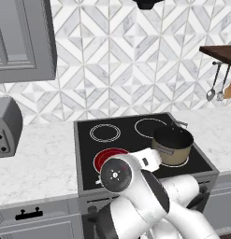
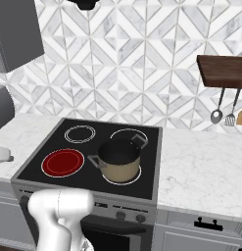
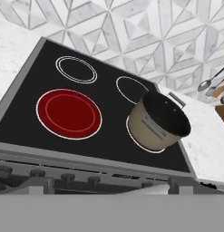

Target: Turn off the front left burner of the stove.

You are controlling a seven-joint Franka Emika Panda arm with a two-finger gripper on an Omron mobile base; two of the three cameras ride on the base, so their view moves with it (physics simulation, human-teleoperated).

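I see the front left burner (image 3: 69, 113) glowing red inside its white rings, at the near left corner of the stove (image 2: 147, 147), so it is on. Behind it sits the smaller double-ring burner (image 3: 76, 69), dark, and to the far right a single thin ring (image 3: 129, 89), also dark. On the near right ring stands a tan pot (image 3: 158, 121) with a dark inside and no lid, one handle pointing toward the far right; in the hand view it looks tilted, but that is my camera rolling. Along the grey front panel (image 2: 108, 202) I can make out a row of small dark knobs (image 3: 63, 178), below the near edge of the glass. My arm (image 1: 135, 186) rises in front of the stove and hides part of the panel in the left base view. I can see the fingertips themselves at the bottom of the hand view; the jaws read as spread wide and nothing is in them. Marble counter (image 2: 201, 171) runs on both sides of the stove, a grey toaster (image 1: 5, 126) stands on the left, and utensils (image 2: 216, 116) hang from a dark wooden shelf (image 2: 223, 71) at the far right against the patterned tile wall (image 2: 132, 63)
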